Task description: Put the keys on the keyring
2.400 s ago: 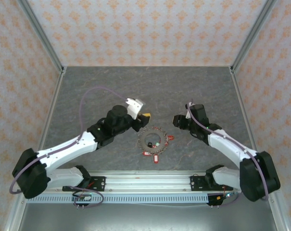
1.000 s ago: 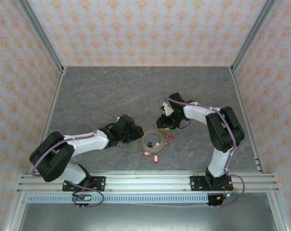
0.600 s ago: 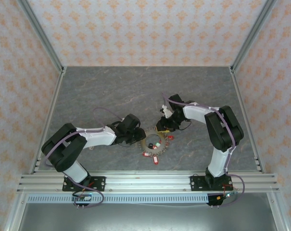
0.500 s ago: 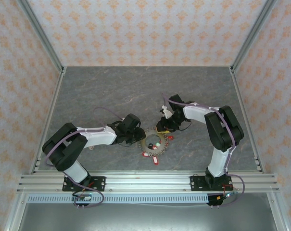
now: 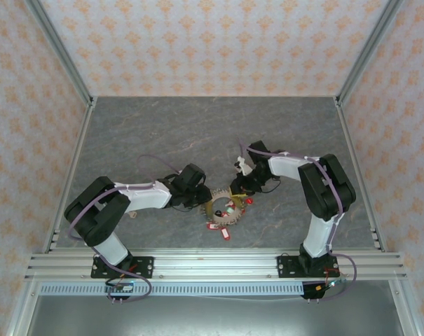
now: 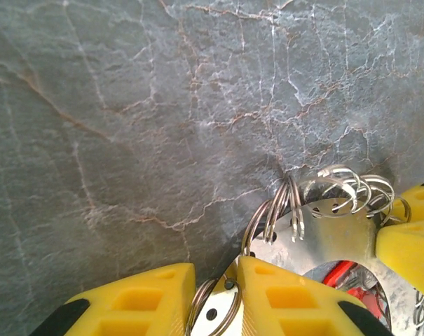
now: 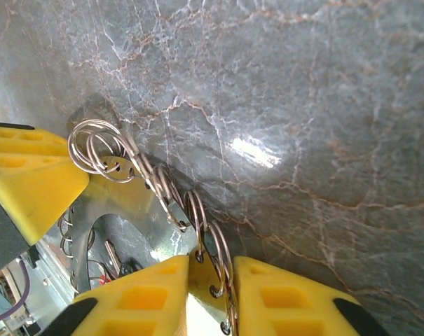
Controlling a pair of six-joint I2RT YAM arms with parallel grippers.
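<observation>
L tool (image 5: 202, 203) & R tool (image 5: 235, 192) each part open round keyring (image 5: 221, 208) rim, opp. sides. Ring sits btw them at centre of table (image 5: 162, 126), red keys (image 5: 221, 225) at its near edge.

The keyring (image 5: 215, 213) lies on the tabletop (image 5: 162, 126) between the left pincer (image 5: 204, 204) and right pincer (image 5: 235, 190), keys (image 5: 219, 225) at its near rim.

Both arms have swung inward from their spread, raised poses to the keyring (image 6: 334, 234). The left gripper (image 6: 213, 271) now straddles its left rim and the right gripper (image 7: 212, 266) its far-right rim, their jaws narrowed around the metal.
</observation>
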